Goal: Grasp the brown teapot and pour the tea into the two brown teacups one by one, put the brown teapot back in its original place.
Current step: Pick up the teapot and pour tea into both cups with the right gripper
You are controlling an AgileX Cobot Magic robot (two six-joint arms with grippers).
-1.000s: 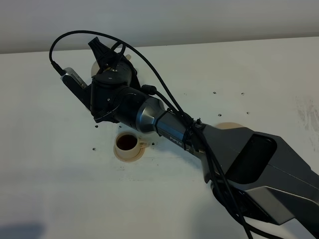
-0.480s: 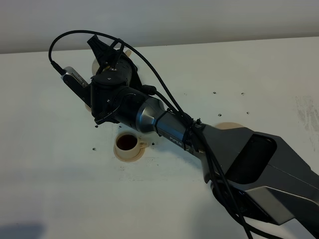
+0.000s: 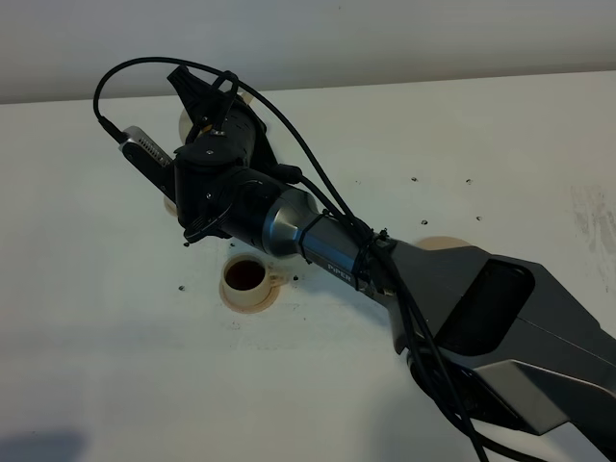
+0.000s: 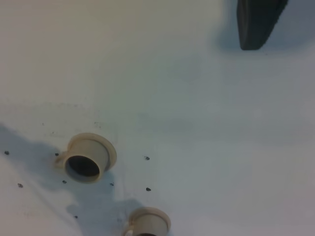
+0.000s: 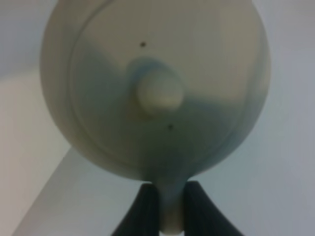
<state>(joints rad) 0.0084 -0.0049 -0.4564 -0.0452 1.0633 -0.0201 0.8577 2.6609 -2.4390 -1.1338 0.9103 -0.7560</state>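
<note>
I'm working in what looks like a robotics lab or test bench rather than a home. The plain white tabletop [image 3: 500, 144] is dotted with small dark marks [image 3: 414, 179], and a blank pale wall [image 3: 385, 38] stands behind its far edge. A grey machine arm [image 3: 318, 241] trailing loose black cables [image 3: 421, 348] reaches across it. The teacup [image 3: 244, 277] is the one homely touch.

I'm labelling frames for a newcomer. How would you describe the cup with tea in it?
On the white table, follow the dark arm reaching in from the right. Just below its wrist in the high view stands the cup on a small saucer. It holds dark tea, unlike the bare saucer farther right.
</note>
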